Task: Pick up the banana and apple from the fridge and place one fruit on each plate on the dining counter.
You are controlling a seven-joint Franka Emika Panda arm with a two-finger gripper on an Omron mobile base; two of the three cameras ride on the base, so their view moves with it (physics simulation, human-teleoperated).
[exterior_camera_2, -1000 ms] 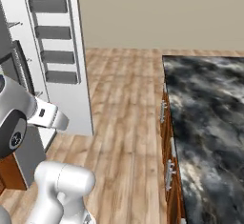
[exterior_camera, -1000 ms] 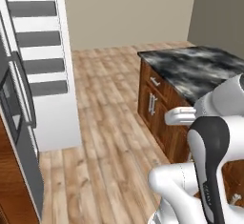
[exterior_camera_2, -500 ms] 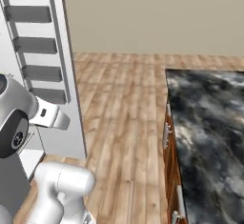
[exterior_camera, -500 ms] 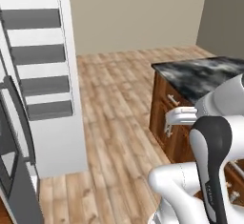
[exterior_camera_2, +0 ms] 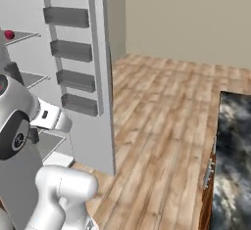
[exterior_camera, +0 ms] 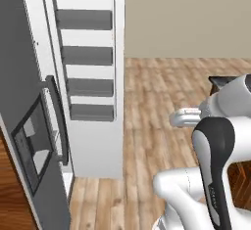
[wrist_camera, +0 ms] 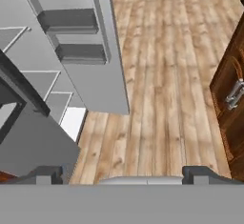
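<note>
While claw gapes, round red apple on flat grey fridge shelf.

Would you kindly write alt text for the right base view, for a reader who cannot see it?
An open fridge with grey door shelves stands at left, a small red apple on an inner shelf. The robot's white arm fills the lower left; wooden floor stretches to a beige wall, with the marble dining counter at right.

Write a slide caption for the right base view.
Fridge door open, a red apple on an upper shelf, dining counter at right.
</note>
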